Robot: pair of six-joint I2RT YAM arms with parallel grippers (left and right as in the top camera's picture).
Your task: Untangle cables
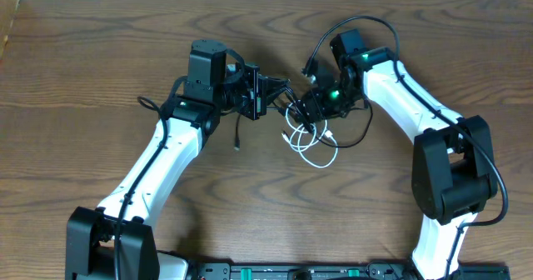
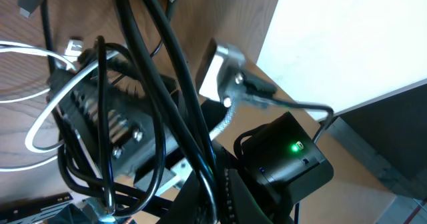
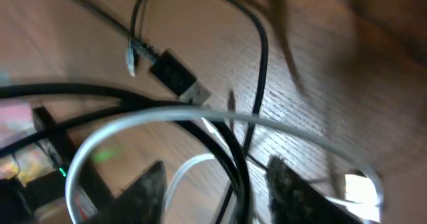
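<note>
The white cable [image 1: 301,149] lies in loops on the wooden table [image 1: 100,55], tangled with the thin black cable [image 1: 236,134] between the two arms. My left gripper [image 1: 268,97] points right and looks shut on the black cable [image 2: 153,84], whose strands run up across the left wrist view from the jaws [image 2: 207,204]. The white cable [image 2: 40,124] loops at the left there. My right gripper [image 1: 308,109] is over the tangle. Its fingers [image 3: 220,191] are apart, with the black cable [image 3: 260,71] and white cable [image 3: 200,114] passing between them. A black USB plug [image 3: 177,77] lies beyond.
The two grippers are almost touching at the table's middle; the right gripper's body [image 2: 100,137] fills the left wrist view. Thick black robot wires [image 1: 358,22] arc over the right arm. The table's back edge meets a white wall [image 2: 347,44].
</note>
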